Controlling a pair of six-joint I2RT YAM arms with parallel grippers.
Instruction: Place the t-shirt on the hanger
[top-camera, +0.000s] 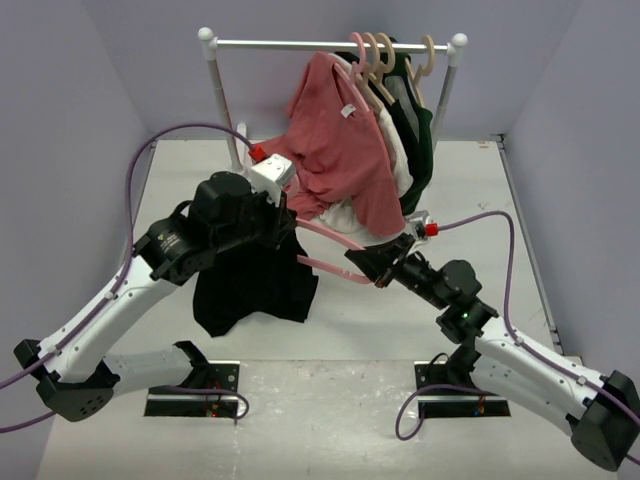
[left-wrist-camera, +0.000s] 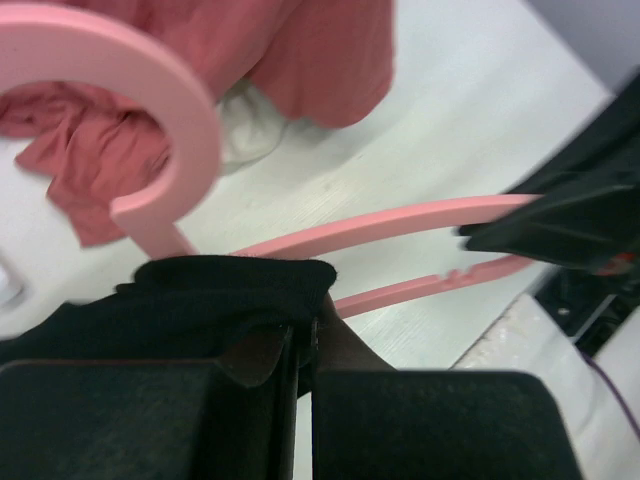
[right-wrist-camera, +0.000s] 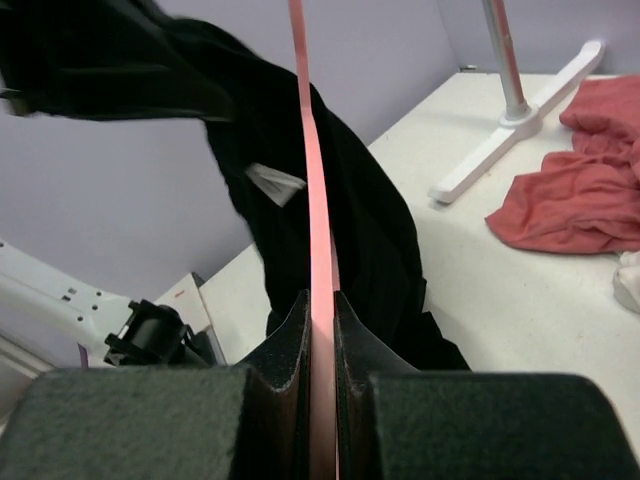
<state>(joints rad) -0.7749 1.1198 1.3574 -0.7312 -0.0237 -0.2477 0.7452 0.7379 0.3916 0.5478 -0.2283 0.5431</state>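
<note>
Left of the hanger (top-camera: 335, 270), the left gripper (left-wrist-camera: 305, 340) is closed tight on a fold of the black t-shirt (top-camera: 250, 285), just beside the base of the hanger's hook. The rest of the cloth hangs below the hanger's left end. At the hanger's right end, the right gripper (right-wrist-camera: 322, 310) is clamped on its thin pink bar. Behind the hanger hangs a salmon shirt (top-camera: 335, 150).
</note>
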